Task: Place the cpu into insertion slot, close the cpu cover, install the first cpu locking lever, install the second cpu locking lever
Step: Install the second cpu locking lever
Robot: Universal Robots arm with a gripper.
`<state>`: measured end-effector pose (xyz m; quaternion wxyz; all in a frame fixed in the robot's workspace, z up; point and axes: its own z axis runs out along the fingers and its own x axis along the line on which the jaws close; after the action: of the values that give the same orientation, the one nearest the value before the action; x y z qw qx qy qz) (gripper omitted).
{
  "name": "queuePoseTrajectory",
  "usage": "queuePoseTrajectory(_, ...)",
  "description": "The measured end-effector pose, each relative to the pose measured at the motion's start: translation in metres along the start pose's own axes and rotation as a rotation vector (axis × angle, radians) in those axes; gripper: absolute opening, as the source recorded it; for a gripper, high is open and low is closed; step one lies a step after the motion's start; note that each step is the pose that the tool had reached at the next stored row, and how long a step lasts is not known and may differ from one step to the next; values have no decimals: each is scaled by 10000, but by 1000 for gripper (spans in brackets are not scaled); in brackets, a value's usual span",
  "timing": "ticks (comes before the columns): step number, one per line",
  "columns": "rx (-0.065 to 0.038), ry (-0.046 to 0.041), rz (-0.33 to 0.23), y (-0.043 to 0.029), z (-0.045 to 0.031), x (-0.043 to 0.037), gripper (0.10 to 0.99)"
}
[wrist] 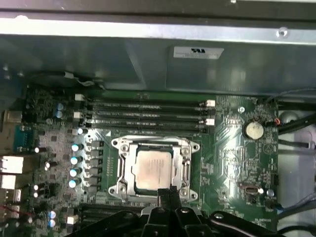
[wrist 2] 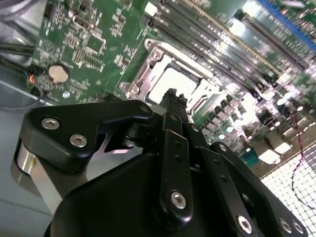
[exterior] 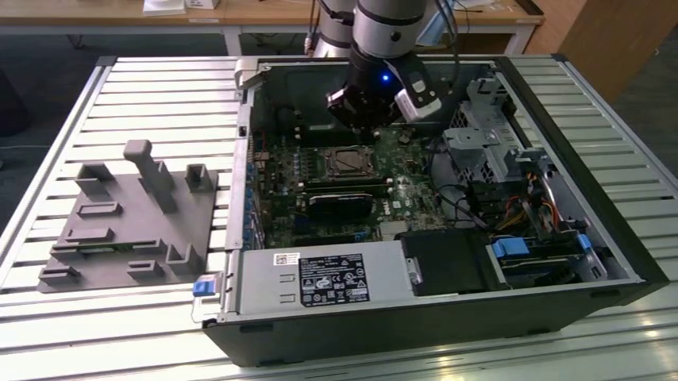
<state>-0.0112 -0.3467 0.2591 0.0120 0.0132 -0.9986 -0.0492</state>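
Slatted table [exterior: 127, 87] | cpu [wrist: 154, 169] seated under closed cpu cover [wrist: 123, 170] | hand [wrist: 169, 192] pressed together, empty, above it

My work surface is a slatted metal table [exterior: 159, 87], its pale ribs running across from the exterior view's left to right. Two things lie directly on it. Towards the exterior view's left rests a grey fixture block [exterior: 132, 226] with upright posts and shallow pockets moulded into it. Just beside that, taking up the middle and the exterior view's right, lies an opened black computer case [exterior: 424, 333] on its side, with the green board inside facing upward.
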Motion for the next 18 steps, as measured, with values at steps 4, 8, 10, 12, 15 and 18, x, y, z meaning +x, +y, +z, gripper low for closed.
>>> queuePoseTrajectory(4,-211,-5,-7,-66,24,1,106)
queuePoseTrajectory(8,-211,-6,-4,-88,43,2,106)
queuePoseTrajectory(10,-211,-5,-6,-96,52,1,106)
queuePoseTrajectory(12,-211,-5,-6,-108,59,1,106)
queuePoseTrajectory(15,-211,-5,-5,-118,69,1,106)
queuePoseTrajectory(18,-209,-4,-5,-124,78,1,106)
